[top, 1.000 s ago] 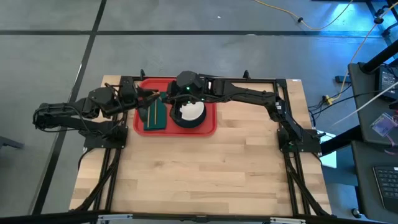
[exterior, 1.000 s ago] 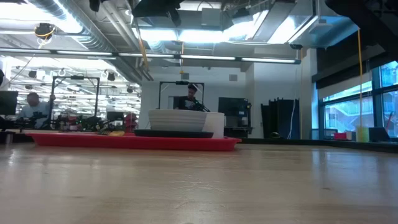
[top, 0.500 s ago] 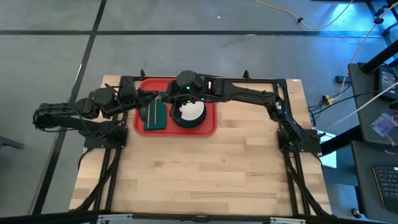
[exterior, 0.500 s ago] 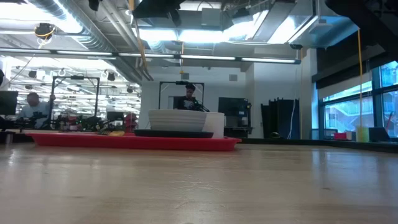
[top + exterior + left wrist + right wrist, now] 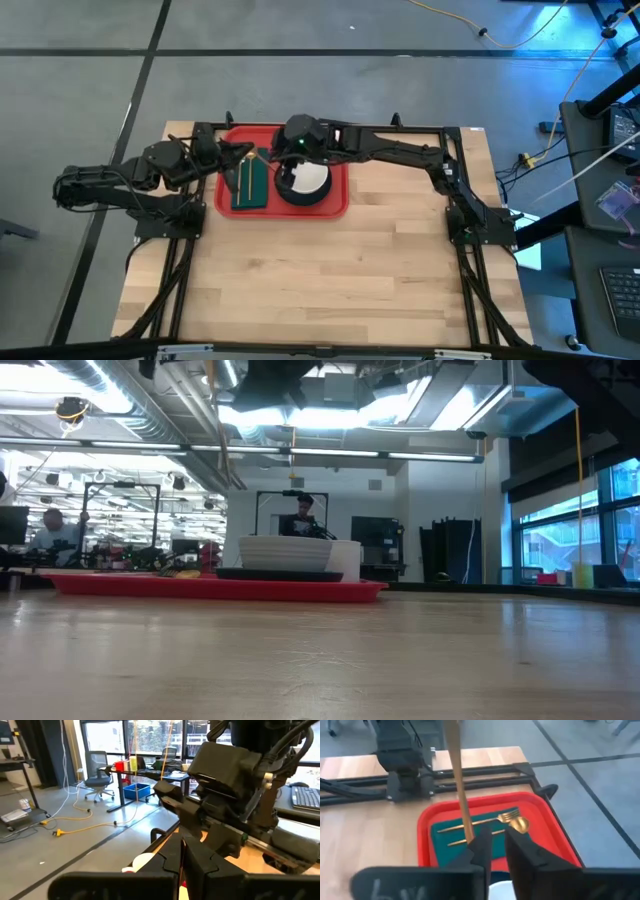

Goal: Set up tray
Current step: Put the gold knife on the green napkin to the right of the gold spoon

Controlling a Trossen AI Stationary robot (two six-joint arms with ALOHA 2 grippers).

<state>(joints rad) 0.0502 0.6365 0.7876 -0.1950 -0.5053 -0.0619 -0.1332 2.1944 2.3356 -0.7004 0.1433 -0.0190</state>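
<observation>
The tray point(image 5: 282, 171) sits at the table's far edge, already holding a green napkin point(image 5: 252, 186) with a gold fork point(image 5: 479, 821) and spoon point(image 5: 490, 833), plus a white bowl point(image 5: 305, 179) on a dark plate. The right gripper point(image 5: 494, 845) hovers over it, letting go of an upright gold utensil point(image 5: 459, 785), probably the last piece. The left gripper point(image 5: 182, 854) is closed on that utensil beside the tray.

One red tray point(image 5: 338, 199), one dark green napkin point(image 5: 255, 187), one white bowl point(image 5: 308, 179) and one dark plate point(image 5: 300, 198) under that bowl are present. Gold cutlery: one fork point(image 5: 485, 819) and one spoon point(image 5: 512, 826) on the napkin, plus one further gold piece point(image 5: 457, 775), type not discernible. Two robot arms; two people point(image 5: 48, 528) in the background.
</observation>
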